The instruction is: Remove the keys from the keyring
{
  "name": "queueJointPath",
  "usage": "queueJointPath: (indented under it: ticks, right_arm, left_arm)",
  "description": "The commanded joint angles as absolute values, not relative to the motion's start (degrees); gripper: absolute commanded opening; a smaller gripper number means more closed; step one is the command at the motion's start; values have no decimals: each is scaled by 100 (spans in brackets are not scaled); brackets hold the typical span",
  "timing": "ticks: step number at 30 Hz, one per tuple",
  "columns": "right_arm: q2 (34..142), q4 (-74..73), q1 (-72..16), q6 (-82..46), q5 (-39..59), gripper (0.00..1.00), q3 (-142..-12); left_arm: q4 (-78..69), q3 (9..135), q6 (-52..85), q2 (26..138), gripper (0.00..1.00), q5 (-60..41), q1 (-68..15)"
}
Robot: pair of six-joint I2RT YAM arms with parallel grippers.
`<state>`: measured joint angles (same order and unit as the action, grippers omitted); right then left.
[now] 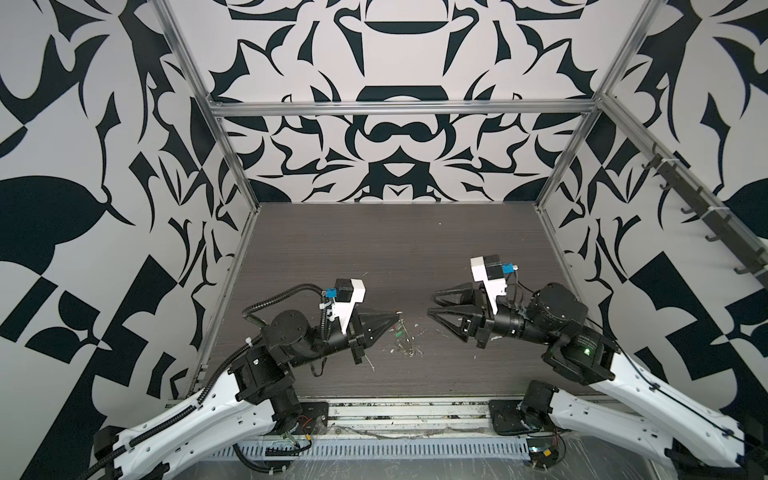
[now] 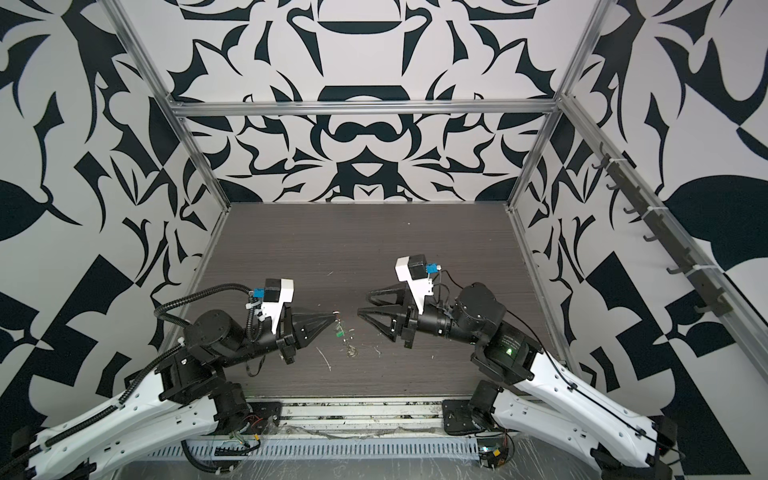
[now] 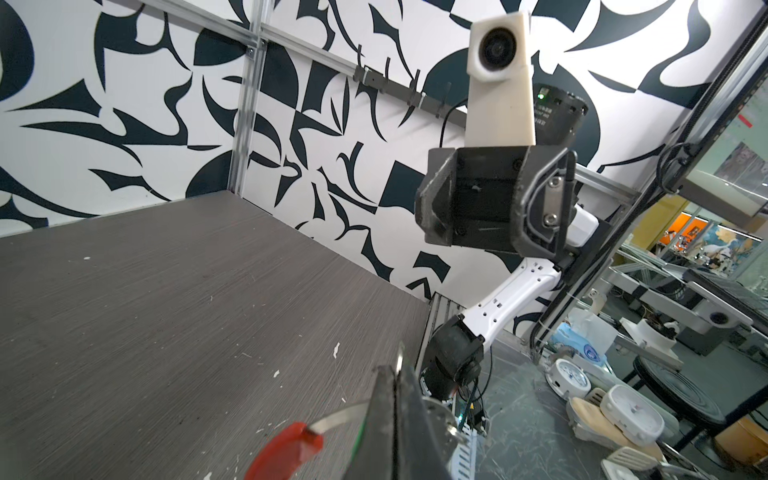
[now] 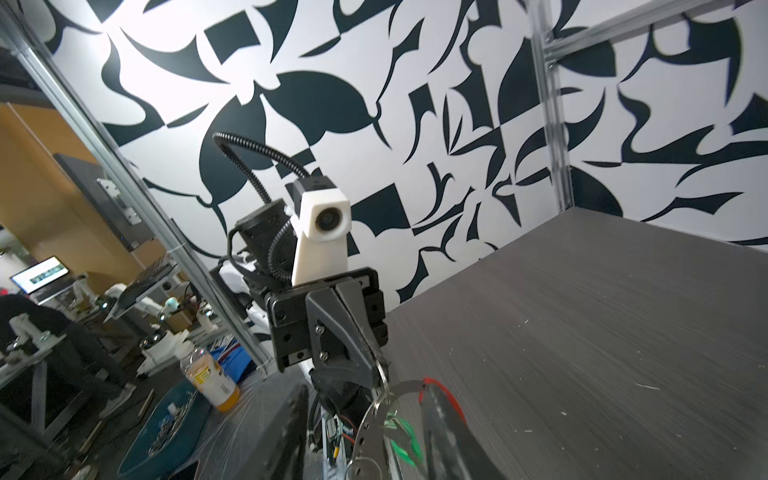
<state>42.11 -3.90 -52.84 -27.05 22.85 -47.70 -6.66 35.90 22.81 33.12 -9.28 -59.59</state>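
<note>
- Grip: left end effector has its jaws pressed together on the keyring. The thin metal hoop passes between the fingertips.
- From the left end effector's tip the keyring hangs down toward the dark worktop. In both top views the hoop is a faint line only.
- Red sleeve sits on the hoop just beside that tip.
- Green tag dangles just below the tip, on the hoop. It also shows in the right wrist view.
- The keys show as a small silvery cluster lower down from the tip, at the hoop's bottom end. Whether they touch the worktop cannot be told, and any further tag colour is too small to read.
- Right end effector has its jaws standing apart with nothing between them. It faces the left end effector's tip from near by, with a gap between, and is not touching the keyring.
- White flecks lie on the worktop around and below the tip.
</note>
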Motion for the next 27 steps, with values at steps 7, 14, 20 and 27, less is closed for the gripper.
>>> queueJointPath:
  ticks: [7, 14, 20, 27]
  right_arm:
    - [4648, -1664, -5309, -3205, 2279, 53, -4247]
    - [4901, -2626, -5407, -3181, 2557, 49, -4078]
    - [5169, -2837, -5482, -3217, 2771, 45, -4191]
    - [5307, -2919, -5564, -3173, 2762, 37, -4314]
  left_arm:
    - [-1763, 3313, 2530, 3224, 0, -403, -5950]
    - [-2467, 3034, 2663, 3229, 0, -461, -5948]
    - [-2704, 2966, 2707, 3277, 0, -411, -5946]
    - [-2924, 2916, 2751, 3352, 0, -344, -5945]
